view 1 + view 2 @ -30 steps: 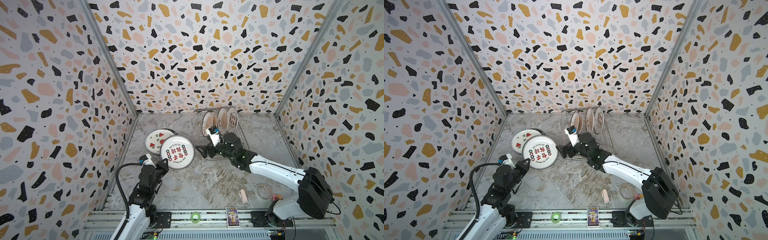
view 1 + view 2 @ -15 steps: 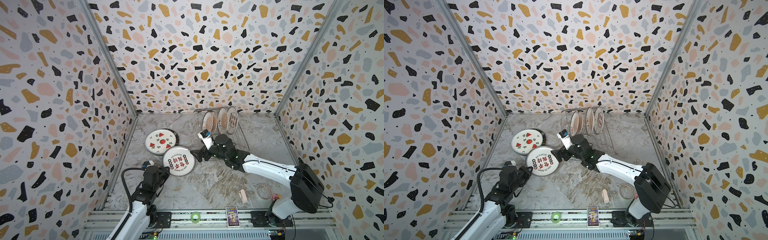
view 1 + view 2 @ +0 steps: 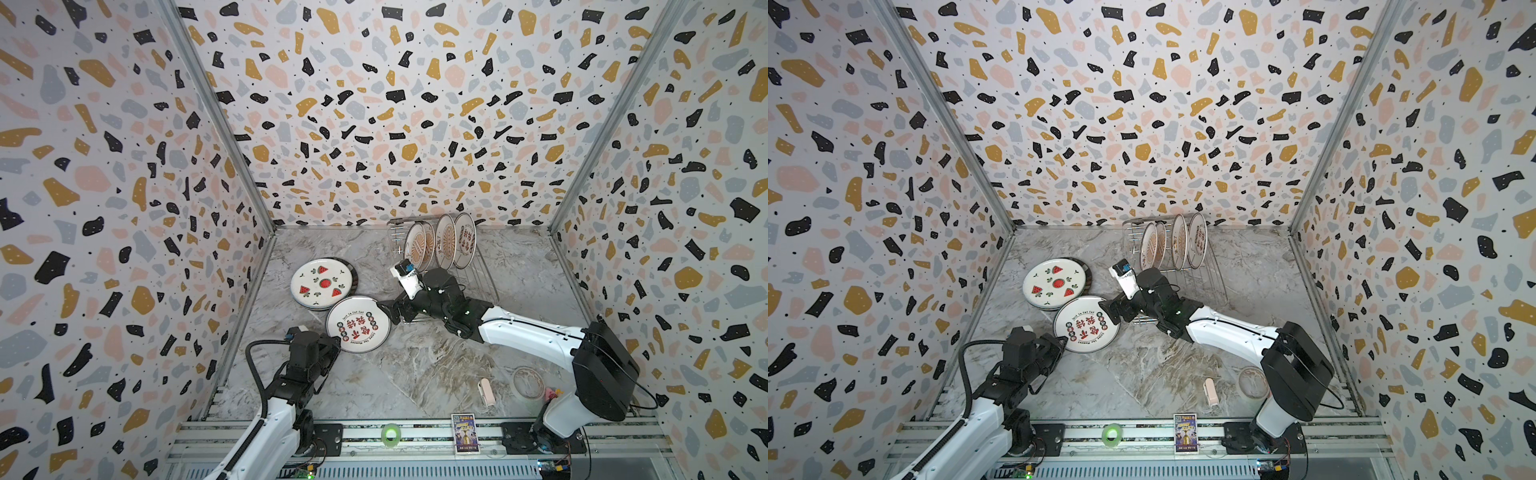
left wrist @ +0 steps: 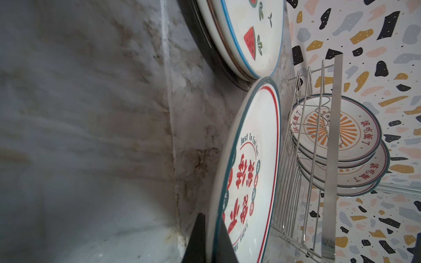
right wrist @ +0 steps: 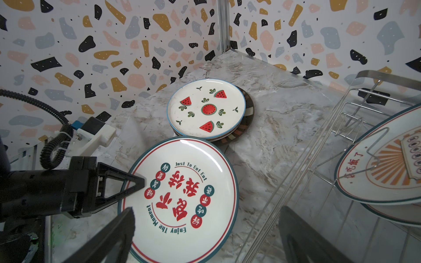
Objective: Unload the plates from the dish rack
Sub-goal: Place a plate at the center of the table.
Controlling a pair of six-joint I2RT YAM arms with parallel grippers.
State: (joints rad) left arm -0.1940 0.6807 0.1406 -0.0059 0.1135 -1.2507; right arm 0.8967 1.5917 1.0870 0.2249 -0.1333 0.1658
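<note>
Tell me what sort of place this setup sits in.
Likely a robot test booth staged as a kitchen counter: terrazzo-print walls box in a marble-look tabletop, two robot arms mount on a metal rail, and a dish rack holds plates.

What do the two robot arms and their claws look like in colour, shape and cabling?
The left arm and the right arm have glossy white shells and black joint housings. A black corrugated cable loops beside the left one. Each wrist carries a white camera block with a blue part. The left claw and the right claw are black; the left one's fingers are hollow triangles.
</note>
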